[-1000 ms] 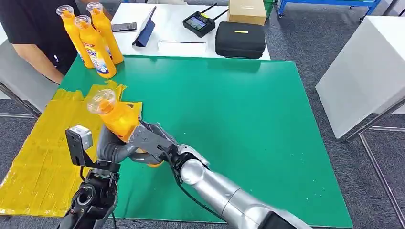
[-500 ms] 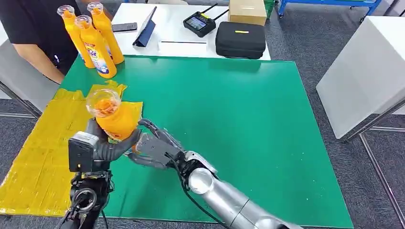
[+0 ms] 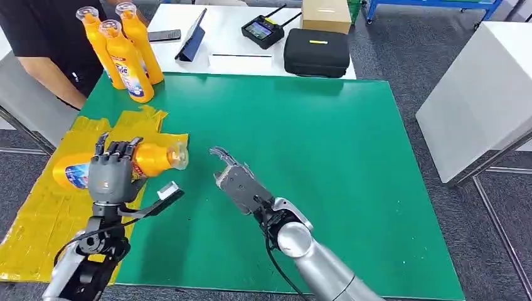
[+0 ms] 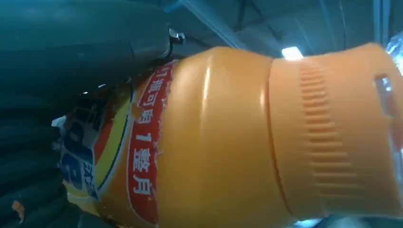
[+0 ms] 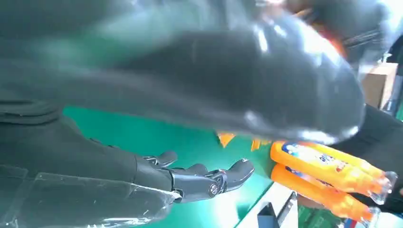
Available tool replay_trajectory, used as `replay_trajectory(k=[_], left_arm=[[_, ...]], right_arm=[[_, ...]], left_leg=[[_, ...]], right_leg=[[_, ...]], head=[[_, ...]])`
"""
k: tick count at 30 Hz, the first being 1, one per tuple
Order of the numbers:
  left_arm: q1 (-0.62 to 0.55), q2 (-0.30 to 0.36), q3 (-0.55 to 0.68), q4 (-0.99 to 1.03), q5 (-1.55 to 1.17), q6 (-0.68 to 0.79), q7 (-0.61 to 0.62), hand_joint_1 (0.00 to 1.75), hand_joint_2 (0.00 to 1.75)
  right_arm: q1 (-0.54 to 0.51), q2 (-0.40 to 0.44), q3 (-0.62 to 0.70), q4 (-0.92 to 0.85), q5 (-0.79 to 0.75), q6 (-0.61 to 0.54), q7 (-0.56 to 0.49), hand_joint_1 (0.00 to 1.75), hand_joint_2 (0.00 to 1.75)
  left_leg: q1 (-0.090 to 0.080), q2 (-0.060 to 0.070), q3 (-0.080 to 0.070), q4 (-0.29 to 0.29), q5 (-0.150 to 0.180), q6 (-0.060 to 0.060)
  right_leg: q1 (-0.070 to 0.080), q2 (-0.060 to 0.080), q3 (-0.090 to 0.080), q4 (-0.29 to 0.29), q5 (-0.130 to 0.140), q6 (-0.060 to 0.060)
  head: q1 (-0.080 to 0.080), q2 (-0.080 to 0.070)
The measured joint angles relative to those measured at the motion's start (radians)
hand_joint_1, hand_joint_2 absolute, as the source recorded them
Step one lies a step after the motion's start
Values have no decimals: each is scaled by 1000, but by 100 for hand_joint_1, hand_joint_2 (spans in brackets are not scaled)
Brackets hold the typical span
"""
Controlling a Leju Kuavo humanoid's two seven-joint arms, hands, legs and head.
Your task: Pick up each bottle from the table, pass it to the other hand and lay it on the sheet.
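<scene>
Left hand (image 3: pixel 111 172) grips bottle (image 3: pixel 135 161) sideways over the yellow sheet (image 3: pixel 44 213).
Right hand (image 3: pixel 238 182) holds nothing, fingers apart, above the green mat (image 3: pixel 326 163); three bottles (image 3: pixel 125 53) stand upright at the mat's far left corner.

A green mat (image 3: pixel 301 163) covers the near table. Behind it stands a white table (image 3: pixel 232 28). On the white table lies a black case (image 3: pixel 316 52), with a brown box (image 3: pixel 325 14) just behind it. Near the case sits a black handset (image 3: pixel 261 30) with a small screen and two stubby aerials. A dark tablet (image 3: pixel 190 41) leans up on its stand, and a dark phone (image 3: pixel 162 36) lies flat beside it. A person in a black top (image 3: pixel 44 37) stands at the far left corner of the green mat. Another white table (image 3: pixel 483 94) stands off to the right. The floor (image 3: pixel 389 44) is grey.
</scene>
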Motion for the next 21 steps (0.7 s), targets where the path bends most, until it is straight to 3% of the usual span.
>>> replay_trajectory(k=[3,8,13,14,15,16,21], left_arm=[[-43,14,-6,141,-34,0,53,175,175],[-93,20,-27,323,-22,1,41,175,175],[-114,20,-41,404,-21,1,40,175,175],[-116,20,-42,414,-21,1,40,162,175],[-118,20,-44,422,-22,2,40,0,175],[-122,20,-46,432,-22,2,39,0,0],[-142,11,-75,498,-30,0,25,0,0]], right_arm=[[16,-23,0,-28,-13,-9,-14,0,0],[49,-59,-11,-82,-13,-20,-26,0,0],[62,-76,-17,-108,-13,-20,-27,0,0],[63,-79,-18,-111,-13,-20,-27,0,0],[64,-81,-18,-113,-13,-20,-27,0,0],[66,-83,-18,-115,-13,-20,-27,0,0],[82,-95,-33,-136,0,-18,-47,0,0]], left_leg=[[0,0,0,0,0,0],[0,0,-1,0,0,0],[0,0,-2,0,0,0],[0,0,-1,0,0,0],[0,0,-1,0,0,0],[0,0,-1,0,0,0],[0,0,-2,0,0,0]], right_leg=[[0,0,-1,0,0,0],[0,0,-1,0,0,0],[0,-1,-2,0,0,0],[0,0,-2,0,0,0],[0,0,-2,0,0,0],[0,0,-2,0,0,0],[0,-1,-1,0,0,0]], head=[[0,0],[0,0],[0,0],[0,0],[0,0],[0,0],[0,0]])
